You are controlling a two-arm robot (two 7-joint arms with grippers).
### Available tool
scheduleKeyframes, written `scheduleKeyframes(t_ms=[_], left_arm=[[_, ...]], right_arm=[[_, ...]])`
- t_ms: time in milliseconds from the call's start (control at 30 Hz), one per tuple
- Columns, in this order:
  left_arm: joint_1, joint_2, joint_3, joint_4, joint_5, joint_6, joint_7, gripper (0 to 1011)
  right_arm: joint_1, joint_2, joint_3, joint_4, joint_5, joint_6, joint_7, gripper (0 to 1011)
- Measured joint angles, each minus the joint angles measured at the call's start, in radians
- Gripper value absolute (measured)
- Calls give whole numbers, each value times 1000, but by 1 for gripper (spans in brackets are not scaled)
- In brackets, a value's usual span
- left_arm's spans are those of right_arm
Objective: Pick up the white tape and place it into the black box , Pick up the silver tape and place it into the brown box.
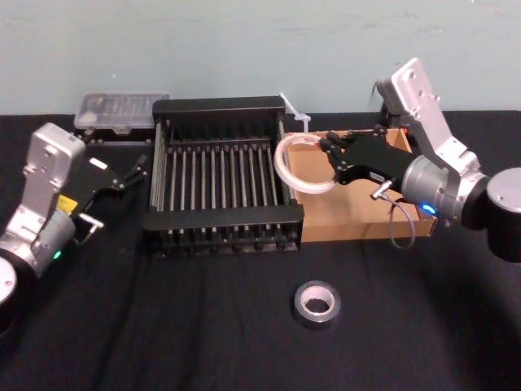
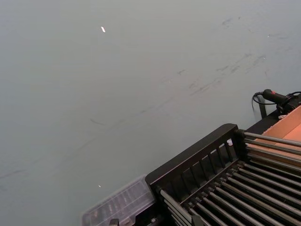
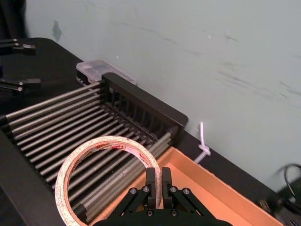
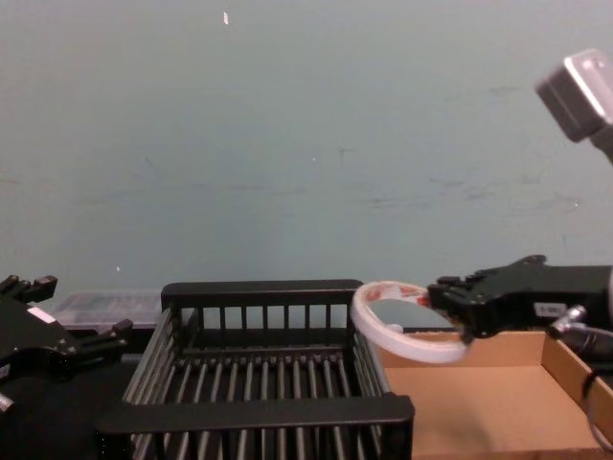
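A black-covered desk (image 1: pixel 163 342) carries everything. The black box (image 1: pixel 224 218), slatted and with nothing in it, sits between the two claws, to the left of the right claw (image 1: pixel 330 151) and to the right of the left claw (image 1: pixel 137 167). The brown box (image 1: pixel 346 212) stands against the black box's right side, directly beneath the right claw, and its cardboard floor is bare.

The right claw reaches in over the brown box from the right, with its tips close to the line where the two boxes meet. It is clamped on the white tape (image 1: pixel 286 167). The right wrist view shows one finger (image 3: pixel 151 181) inside the ring and the other outside, pinching the band. The roll hangs tilted in the air off the tips of the claw, on its left, over the black box's right rim and the brown box's left edge. It touches neither box.

The left claw hovers above the desk just left of the black box, with its fingers spread apart and nothing between them. A clear plastic case (image 1: pixel 122 110) lies beyond it, against the far left corner of the black box.

The silver tape (image 1: pixel 317 304) lies flat on the desk. It is well apart from the right claw, on the robot's side of it, in front of both boxes. A white zip tie (image 1: pixel 295 110) sticks up behind the boxes, beyond the right claw.
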Motion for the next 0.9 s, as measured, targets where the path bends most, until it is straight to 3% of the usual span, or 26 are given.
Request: scheduleKeyframes(t_ms=[900], left_arm=[[0,0,0,0,0,0,0,1001]], right_arm=[[136,-115,-95,169,-24,-56,49,79]])
